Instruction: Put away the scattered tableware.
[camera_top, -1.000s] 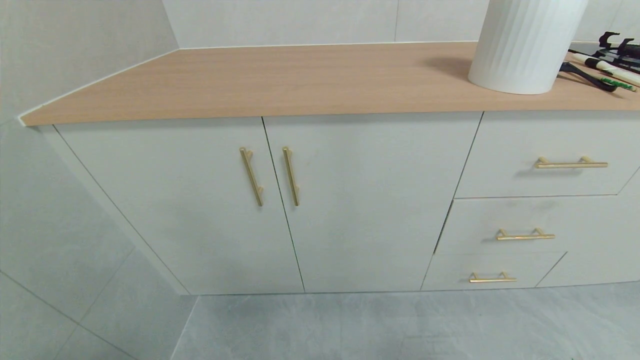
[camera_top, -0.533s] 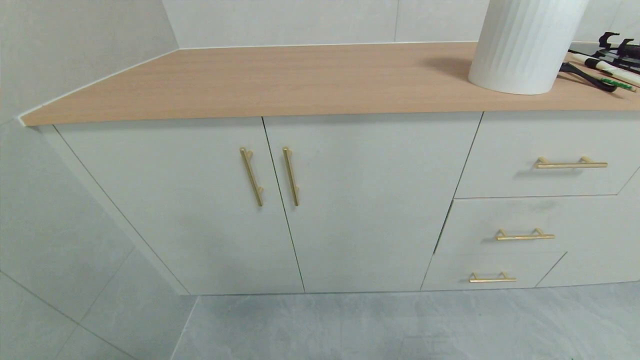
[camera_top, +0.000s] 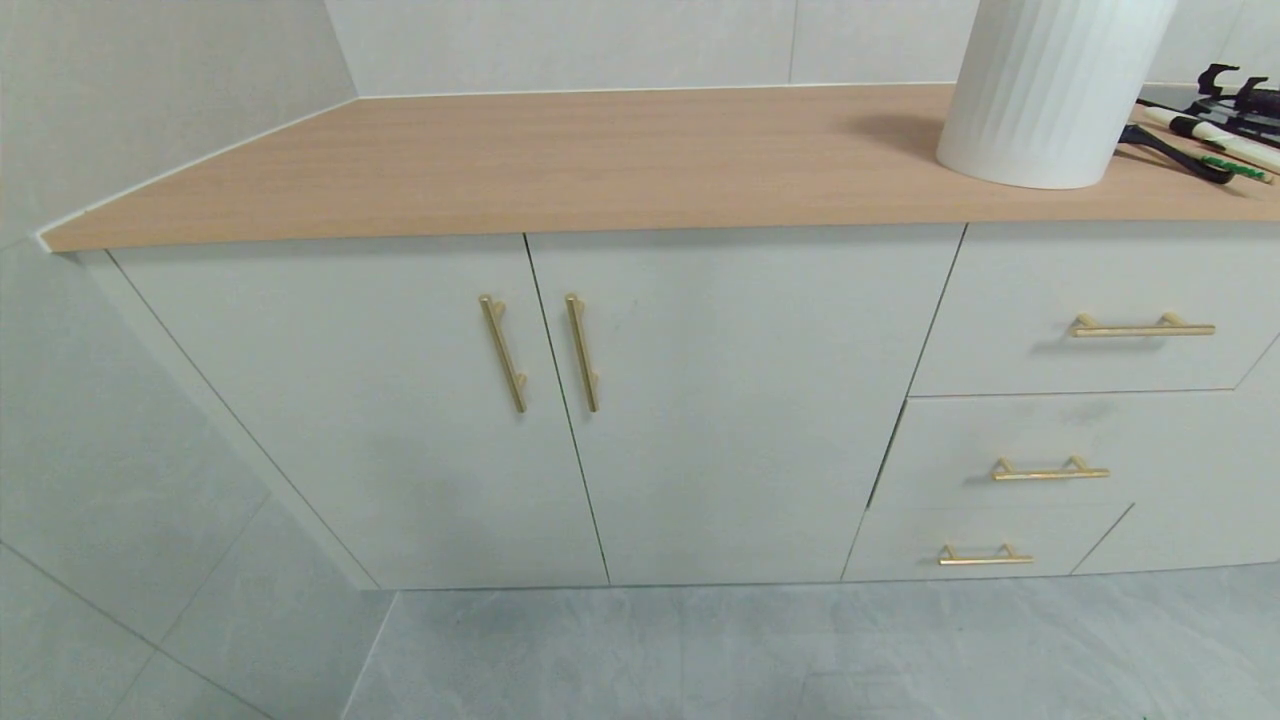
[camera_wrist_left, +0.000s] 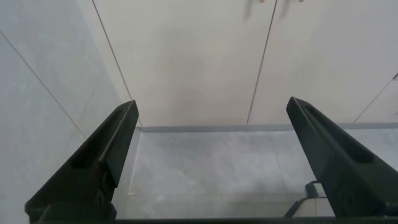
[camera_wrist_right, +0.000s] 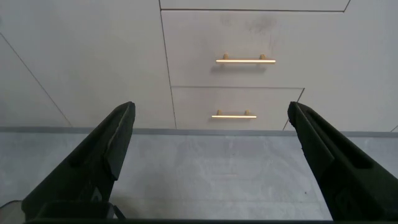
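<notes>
Both pairs of jaws stand wide apart and hold nothing. Between the left jaws we see the grey tiled floor (camera_wrist_left: 211, 180), and beyond it the foot of a pale cabinet with the seam between its two doors (camera_wrist_left: 261, 74). Between the right jaws we see two pale drawer fronts, one above the other, each with a slim gold bar handle (camera_wrist_right: 245, 60). Floor lies between these jaws and the drawers. The head view takes in the light wooden table (camera_top: 560, 160) above that cabinet. On the table lies the scattered tableware (camera_top: 1185, 150), a few long utensils with black and white handles. They are at the table's far right end, above the drawer stack that the right jaws face and well apart from both pairs of jaws. Just beside the utensils, on the side toward the left jaws, stands a tall white ribbed cylindrical container (camera_top: 1050, 90). Below the table edge, the left door (camera_top: 330, 400) and right door (camera_top: 740, 400) are shut, and their upright gold handles (camera_top: 503, 352) sit close together. All three drawers (camera_top: 1100, 290) are closed.
</notes>
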